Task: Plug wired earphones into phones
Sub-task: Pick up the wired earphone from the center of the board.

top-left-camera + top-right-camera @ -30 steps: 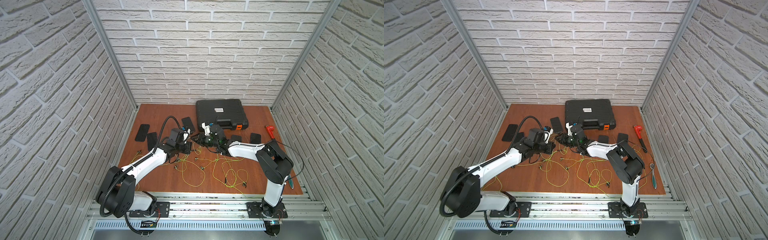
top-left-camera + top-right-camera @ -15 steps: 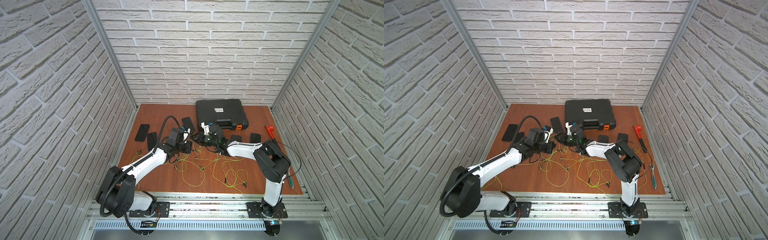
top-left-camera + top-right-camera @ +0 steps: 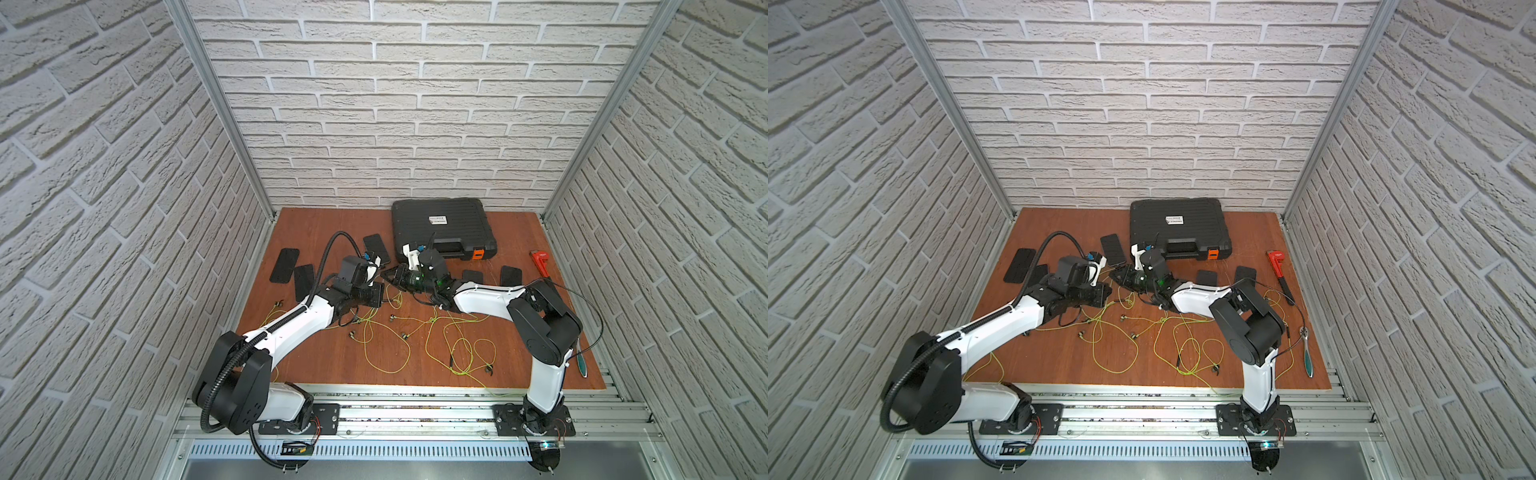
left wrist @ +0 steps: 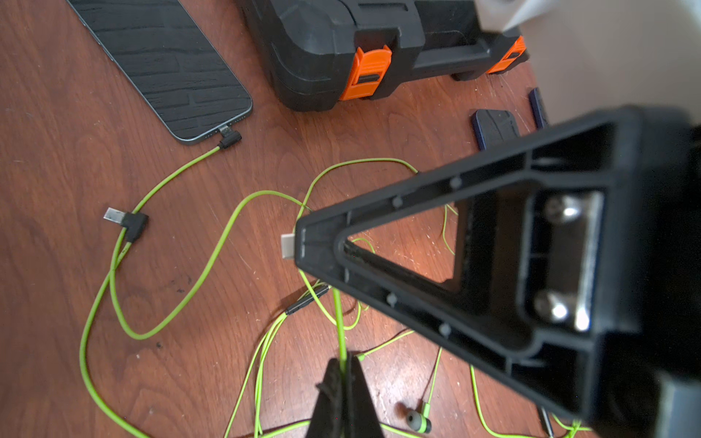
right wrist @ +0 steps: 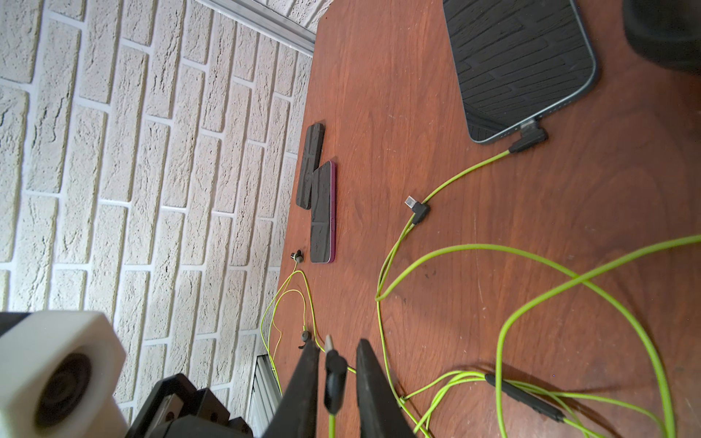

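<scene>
Yellow-green wired earphones (image 3: pixel 386 332) lie tangled across the middle of the wooden table. My left gripper (image 4: pixel 344 360) is shut on one thin green cable (image 4: pixel 338 322). That cable runs up to a dark plug (image 5: pixel 334 373), which stands between the fingers of my right gripper (image 5: pixel 338 345). The right jaws are open, with a narrow gap on each side of the plug. Its metal tip (image 4: pixel 288 245) pokes out past them. One of the phones (image 4: pixel 163 64) has an angled plug (image 4: pixel 229 139) in its port. A loose plug (image 4: pixel 129 222) lies close by. In both top views the grippers (image 3: pixel 384 286) meet mid-table.
A black ribbed case (image 3: pixel 442 226) with orange latches stands at the back. Two phones (image 3: pixel 291 270) lie at the left and two (image 3: pixel 492 275) at the right. A red wrench (image 3: pixel 539 262) and a green-handled tool (image 3: pixel 581 361) lie along the right edge.
The right jaws have narrowed about the plug. The right arm's elbow has shifted slightly. The left arm holds still with its cable.
</scene>
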{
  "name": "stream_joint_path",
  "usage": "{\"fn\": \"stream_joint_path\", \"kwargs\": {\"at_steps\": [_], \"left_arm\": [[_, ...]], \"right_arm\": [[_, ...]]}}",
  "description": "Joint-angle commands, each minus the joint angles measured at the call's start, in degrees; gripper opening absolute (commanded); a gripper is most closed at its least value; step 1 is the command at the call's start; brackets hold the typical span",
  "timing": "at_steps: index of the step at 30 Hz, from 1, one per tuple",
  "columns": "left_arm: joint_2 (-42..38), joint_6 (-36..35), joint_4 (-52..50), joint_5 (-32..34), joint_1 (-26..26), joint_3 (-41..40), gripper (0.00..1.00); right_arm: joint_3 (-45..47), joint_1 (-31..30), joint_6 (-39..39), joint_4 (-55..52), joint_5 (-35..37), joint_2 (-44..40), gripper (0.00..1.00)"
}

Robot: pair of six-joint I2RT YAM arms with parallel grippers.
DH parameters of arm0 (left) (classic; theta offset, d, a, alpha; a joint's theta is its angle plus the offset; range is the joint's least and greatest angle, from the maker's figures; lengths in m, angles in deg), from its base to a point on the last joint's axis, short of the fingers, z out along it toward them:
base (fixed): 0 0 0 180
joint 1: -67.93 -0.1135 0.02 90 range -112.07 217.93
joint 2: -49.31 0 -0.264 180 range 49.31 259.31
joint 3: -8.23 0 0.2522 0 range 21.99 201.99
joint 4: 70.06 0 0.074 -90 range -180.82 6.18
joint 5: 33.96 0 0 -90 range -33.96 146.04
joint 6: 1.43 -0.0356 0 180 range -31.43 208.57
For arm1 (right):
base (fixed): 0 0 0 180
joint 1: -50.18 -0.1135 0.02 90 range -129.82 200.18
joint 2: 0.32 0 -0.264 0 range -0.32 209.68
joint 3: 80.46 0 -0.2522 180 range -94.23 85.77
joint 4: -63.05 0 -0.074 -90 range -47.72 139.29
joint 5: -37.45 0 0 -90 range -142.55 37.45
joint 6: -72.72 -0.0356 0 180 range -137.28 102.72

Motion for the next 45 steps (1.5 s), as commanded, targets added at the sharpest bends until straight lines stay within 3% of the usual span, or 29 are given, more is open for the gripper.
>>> {"fn": "stream_joint_path", "kwargs": {"at_steps": [1,9,10,13,14,16,19,22,27,36,45], "left_arm": [[0.4,0.0,2.3,-0.3,-0.4,0.1,0.0],[0.3,0.1,2.2,0.7,-0.3,0.0,0.0],[0.0,0.3,1.9,1.2,-0.4,0.0,0.11],[-2.0,0.8,-0.2,1.9,-1.6,0.6,0.66],[-2.9,1.0,-1.5,2.4,-2.2,0.9,0.76],[-5.0,2.1,-7.2,5.5,-4.5,3.3,0.86],[-5.1,6.6,-20.1,13.3,-10.7,8.9,0.9],[-1.1,9.8,-30.6,15.4,-19.7,13.8,0.94],[6.3,9.2,-30.8,14.6,-29.5,16.6,0.98],[25.3,2.9,-33.1,17.4,-34.8,28.6,0.98],[36.4,-2.6,-35.8,16.3,-36.9,37.4,0.98]], "right_arm": [[-0.5,0.1,1.0,1.3,0.3,-2.5,0.17],[-0.1,0.2,1.3,1.4,0.7,-2.9,0.06],[0.0,0.2,1.4,1.5,0.7,-3.0,0.06],[-0.1,0.7,2.1,1.2,0.0,-3.0,0.06],[-0.2,1.1,2.6,0.9,-0.6,-3.1,0.06],[-0.6,2.1,4.6,-0.6,-2.4,-3.1,0.06],[-2.6,3.1,9.7,-6.4,-5.9,-3.1,0.06],[-3.0,3.1,14.6,-11.6,-6.4,-4.3,0.06],[-2.0,2.6,22.6,-20.8,-4.2,-7.5,0.06],[0.7,1.4,27.5,-25.5,-1.8,-11.7,0.06],[2.2,1.3,28.5,-26.7,-0.5,-13.6,0.06]]}}
